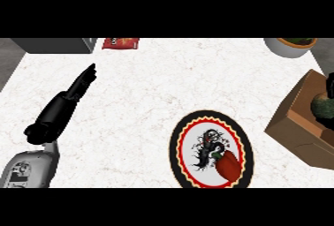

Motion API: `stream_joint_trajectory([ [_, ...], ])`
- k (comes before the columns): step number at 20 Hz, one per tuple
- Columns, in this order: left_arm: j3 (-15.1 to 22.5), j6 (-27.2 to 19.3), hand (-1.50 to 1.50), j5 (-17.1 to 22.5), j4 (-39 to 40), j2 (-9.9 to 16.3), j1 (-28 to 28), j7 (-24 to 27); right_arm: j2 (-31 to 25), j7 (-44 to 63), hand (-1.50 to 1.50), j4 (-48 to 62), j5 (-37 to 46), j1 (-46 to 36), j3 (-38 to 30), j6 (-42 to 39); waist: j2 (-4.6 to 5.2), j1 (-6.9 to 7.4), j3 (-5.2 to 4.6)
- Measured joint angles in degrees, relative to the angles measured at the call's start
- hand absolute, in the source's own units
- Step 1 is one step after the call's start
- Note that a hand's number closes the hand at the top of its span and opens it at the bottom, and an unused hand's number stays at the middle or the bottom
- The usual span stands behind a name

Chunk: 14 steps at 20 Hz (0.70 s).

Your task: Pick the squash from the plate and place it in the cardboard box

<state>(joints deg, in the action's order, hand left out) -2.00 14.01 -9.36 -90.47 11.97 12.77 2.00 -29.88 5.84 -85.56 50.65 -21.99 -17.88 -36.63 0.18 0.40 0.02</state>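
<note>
Dark green and rounded, the squash [322, 106] was held in your right hand at the opening of the cardboard box [301, 126] at your right edge, with that hand [331, 86] showing only as black parts above and below it; you could not tell how those fingers stood. Left of the box lay the round plate [210, 150], red-rimmed with a black pattern, and a red vegetable [228, 167] rested on its lower right part. Your left hand [81, 84] was well apart from the plate, fingers straight and together, holding nothing, pointing up the white marble counter [157, 84]. Beyond those fingertips lay a red packet [120, 43] beside a grey box [55, 45]. A potted plant [291, 45] stood beyond the cardboard box.
</note>
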Motion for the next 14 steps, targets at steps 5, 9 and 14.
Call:
stream_joint_trajectory([
  [5, -0.89, 1.15, 0.00, 0.65, -0.44, 0.84, -1.06, 0.89, -3.74, -8.02, -1.50, 7.39, -2.03, -0.08, 0.64, -2.70, -0.05, 0.02, 0.01],
  [9, -1.29, 1.19, 0.00, 0.50, 0.44, 0.93, -1.04, 1.35, -3.37, -14.24, -1.50, 8.90, -6.31, -0.71, -1.42, -2.06, -0.09, -0.20, 0.03],
  [14, -1.77, 1.04, 0.00, 0.43, 0.88, 1.15, -1.19, 1.68, 3.86, -15.69, -1.50, 11.67, -18.71, -4.90, -12.36, 0.47, -0.42, -0.76, 0.09],
])
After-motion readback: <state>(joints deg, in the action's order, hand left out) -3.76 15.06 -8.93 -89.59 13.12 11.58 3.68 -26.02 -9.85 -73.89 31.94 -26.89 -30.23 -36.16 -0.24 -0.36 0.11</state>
